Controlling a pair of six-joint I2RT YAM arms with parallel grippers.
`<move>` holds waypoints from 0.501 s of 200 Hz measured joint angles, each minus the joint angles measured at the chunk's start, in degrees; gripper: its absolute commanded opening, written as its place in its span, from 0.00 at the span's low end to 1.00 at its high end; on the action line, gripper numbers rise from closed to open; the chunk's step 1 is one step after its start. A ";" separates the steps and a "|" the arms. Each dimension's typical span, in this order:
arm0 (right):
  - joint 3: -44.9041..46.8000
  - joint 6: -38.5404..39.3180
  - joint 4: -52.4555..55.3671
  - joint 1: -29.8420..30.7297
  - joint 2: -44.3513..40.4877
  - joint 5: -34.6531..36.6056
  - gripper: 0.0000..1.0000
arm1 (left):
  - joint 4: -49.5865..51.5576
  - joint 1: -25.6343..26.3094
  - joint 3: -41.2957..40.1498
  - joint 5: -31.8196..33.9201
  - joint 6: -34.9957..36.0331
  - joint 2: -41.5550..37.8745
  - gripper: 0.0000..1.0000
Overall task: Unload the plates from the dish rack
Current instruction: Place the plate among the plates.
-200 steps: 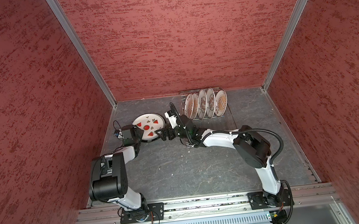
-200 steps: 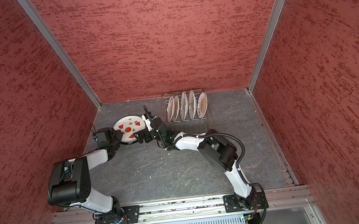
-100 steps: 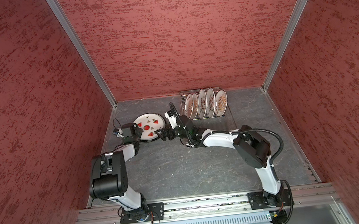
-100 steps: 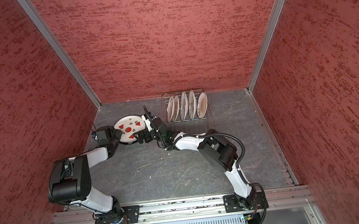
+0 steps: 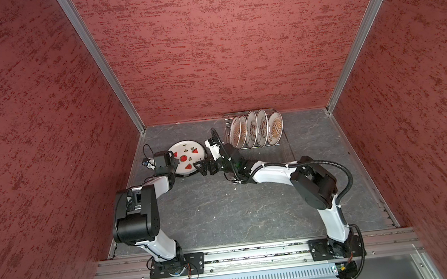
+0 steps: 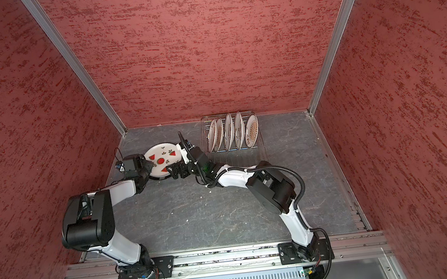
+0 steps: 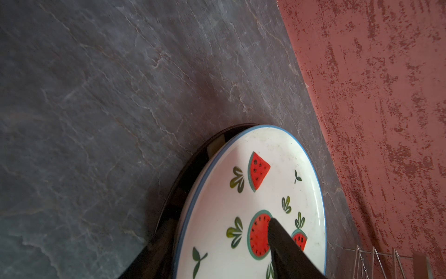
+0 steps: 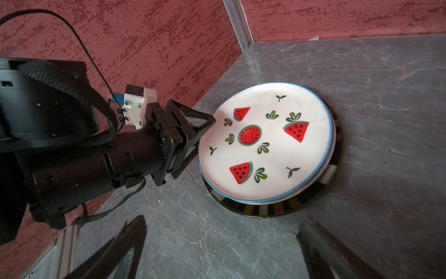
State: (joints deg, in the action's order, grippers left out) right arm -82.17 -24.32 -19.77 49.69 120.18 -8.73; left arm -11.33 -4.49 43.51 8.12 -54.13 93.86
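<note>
Right hand (image 5: 202,169) sits low over the grey worktop (image 5: 224,208), fingers spread wide, nothing between them. Straight ahead of its fingertips, and just short of them, lies the watermelon plate (image 8: 265,145), face up, stacked over a dark striped plate (image 8: 277,209) that lies flat on the worktop. On the far side of that stack from the right hand is the left hand (image 5: 173,165), jaws roughly half apart and straddling the watermelon plate's rim: one finger (image 7: 284,241) lies over the printed face, the other sits down beside the stack. Pinching, or only around it? Cannot tell. Further back, beyond the right hand's wrist, the dish rack (image 6: 204,131) holds five plates (image 5: 252,128) upright in a row, well apart from both hands.
</note>
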 measured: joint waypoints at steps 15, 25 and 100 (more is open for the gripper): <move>0.00 0.13 0.00 0.00 0.00 0.00 0.99 | -0.17 0.00 0.00 -0.02 0.00 0.00 0.64; 0.00 0.20 0.00 0.00 0.00 0.00 0.99 | -0.24 0.00 0.00 0.00 0.02 0.00 0.70; -0.02 0.35 1.31 0.09 0.00 -0.02 0.99 | -1.88 0.07 0.13 -0.33 0.72 -0.02 0.81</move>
State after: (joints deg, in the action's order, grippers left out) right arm -82.19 -23.97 -18.46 49.78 120.18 -8.75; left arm -13.21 -4.43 43.64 7.79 -53.41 93.84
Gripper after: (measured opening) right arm 0.990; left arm 0.806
